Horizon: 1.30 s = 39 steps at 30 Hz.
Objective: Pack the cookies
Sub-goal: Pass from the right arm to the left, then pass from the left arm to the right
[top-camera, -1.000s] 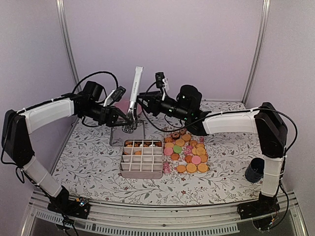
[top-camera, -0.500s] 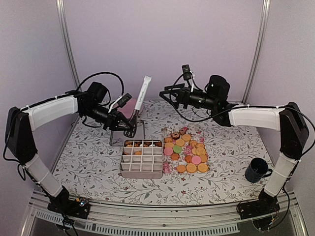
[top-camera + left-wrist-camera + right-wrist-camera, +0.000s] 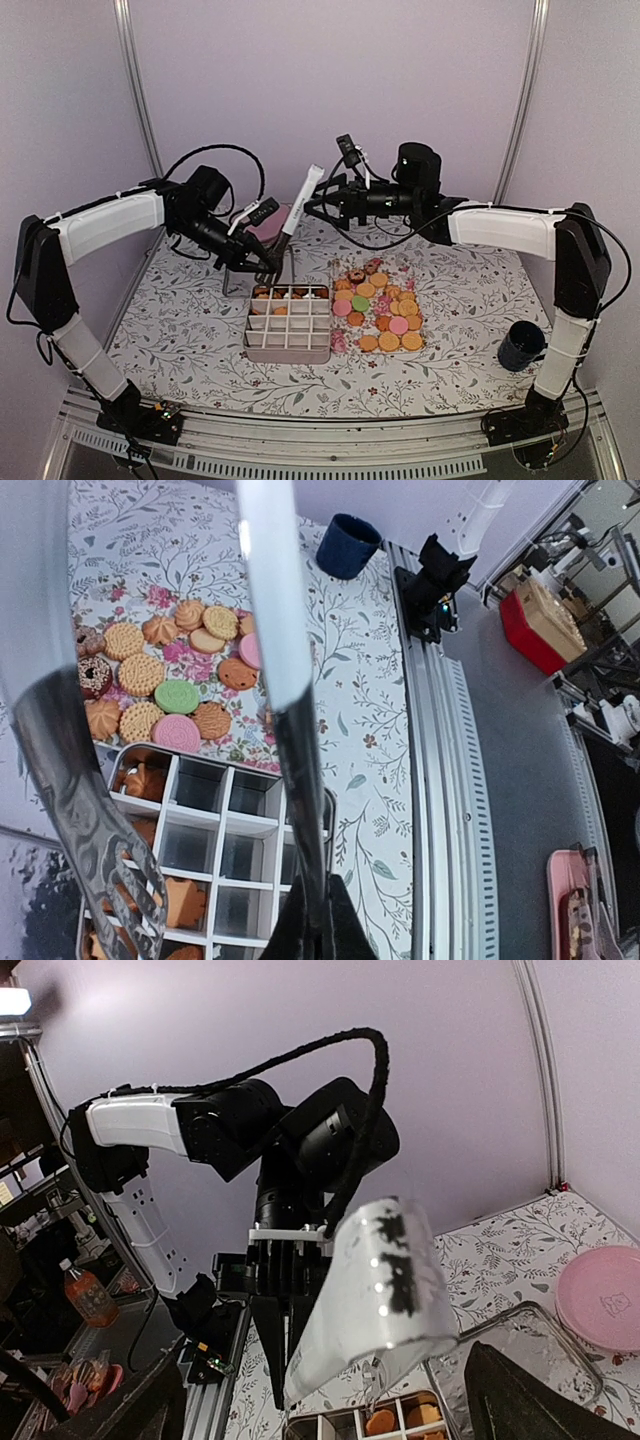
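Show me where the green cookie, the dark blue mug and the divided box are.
green cookie (image 3: pixel 177 696): left wrist view, centre of its top face.
dark blue mug (image 3: pixel 518 348): top external view, its outer wall.
divided box (image 3: pixel 287 355): top external view, its near wall.

One sectioned cookie box (image 3: pixel 287 354) stands on the table, its white dividers appearing to make sixteen compartments; about five of them hold cookies. Beside it lies one loose cluster of cookies (image 3: pixel 378 308), roughly twenty in all, though overlap prevents an exact count: one green cookie (image 3: pixel 177 696), at least two pink, at least two dark brown, and the rest golden-orange. There is one pair of slotted tongs (image 3: pixel 298 203) with white handles, one pink plate (image 3: pixel 600 1300), one clear rectangular tray (image 3: pixel 535 1332) and one dark blue mug (image 3: pixel 520 346). Two robot arms are present, a left arm (image 3: pixel 105 225) and a right arm (image 3: pixel 500 228).
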Each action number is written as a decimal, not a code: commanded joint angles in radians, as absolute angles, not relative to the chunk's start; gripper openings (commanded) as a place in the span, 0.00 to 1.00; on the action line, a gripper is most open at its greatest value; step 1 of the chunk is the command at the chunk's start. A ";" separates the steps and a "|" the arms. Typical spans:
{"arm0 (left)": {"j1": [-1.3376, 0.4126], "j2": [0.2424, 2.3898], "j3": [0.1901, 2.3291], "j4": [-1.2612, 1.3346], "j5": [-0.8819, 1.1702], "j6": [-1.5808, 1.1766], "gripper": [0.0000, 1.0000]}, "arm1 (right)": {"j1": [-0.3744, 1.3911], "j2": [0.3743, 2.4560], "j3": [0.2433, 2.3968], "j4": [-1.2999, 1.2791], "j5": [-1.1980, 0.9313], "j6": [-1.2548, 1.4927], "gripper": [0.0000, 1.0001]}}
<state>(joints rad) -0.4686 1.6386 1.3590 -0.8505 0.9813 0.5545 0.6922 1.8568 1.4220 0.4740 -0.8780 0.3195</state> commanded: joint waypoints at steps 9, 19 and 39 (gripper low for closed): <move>-0.525 1.642 1.408 -0.886 0.962 0.624 0.00 | 0.755 1.865 1.494 0.316 -0.850 0.115 0.71; -0.525 1.633 1.406 -0.885 0.935 0.638 0.00 | 0.754 1.815 1.469 0.181 -0.904 0.024 0.66; -0.526 1.647 1.429 -0.876 0.886 0.628 0.16 | 0.756 1.798 1.517 0.113 -0.843 -0.021 0.36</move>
